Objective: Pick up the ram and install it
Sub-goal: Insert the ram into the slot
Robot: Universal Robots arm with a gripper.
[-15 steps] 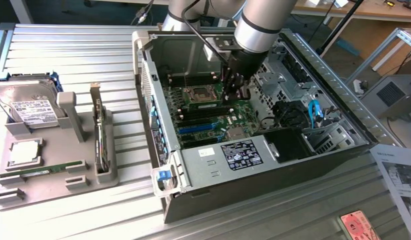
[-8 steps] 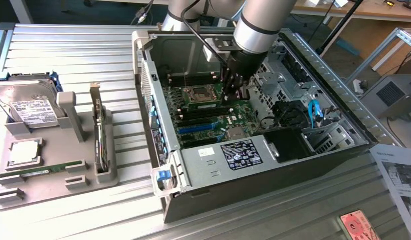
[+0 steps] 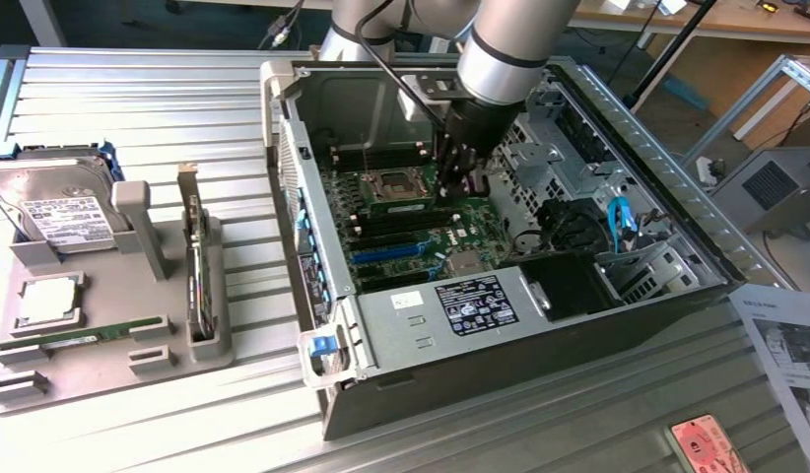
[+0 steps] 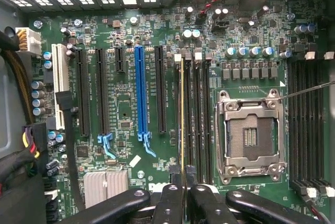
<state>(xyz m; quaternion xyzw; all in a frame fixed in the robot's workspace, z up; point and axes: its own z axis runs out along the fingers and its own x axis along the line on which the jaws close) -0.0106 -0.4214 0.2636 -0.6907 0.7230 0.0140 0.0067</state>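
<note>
Long, thin green ram stick (image 4: 181, 114): clamped edge-on between jaws of black gripper (image 4: 183, 181).
Lay along black memory slots (image 4: 201, 109) beside silver processor socket (image 4: 251, 132); skewed pressing could bend it or jam a slot.

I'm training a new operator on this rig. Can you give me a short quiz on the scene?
1. True or false: the gripper is shut on the ram.
2. Among the black slots stands one long slot that is: A) blue B) red C) yellow.
3. Fill in: the hard drive lies to the exterior view's ____ of the case.
Key: 1 true; 2 A; 3 left.
</note>
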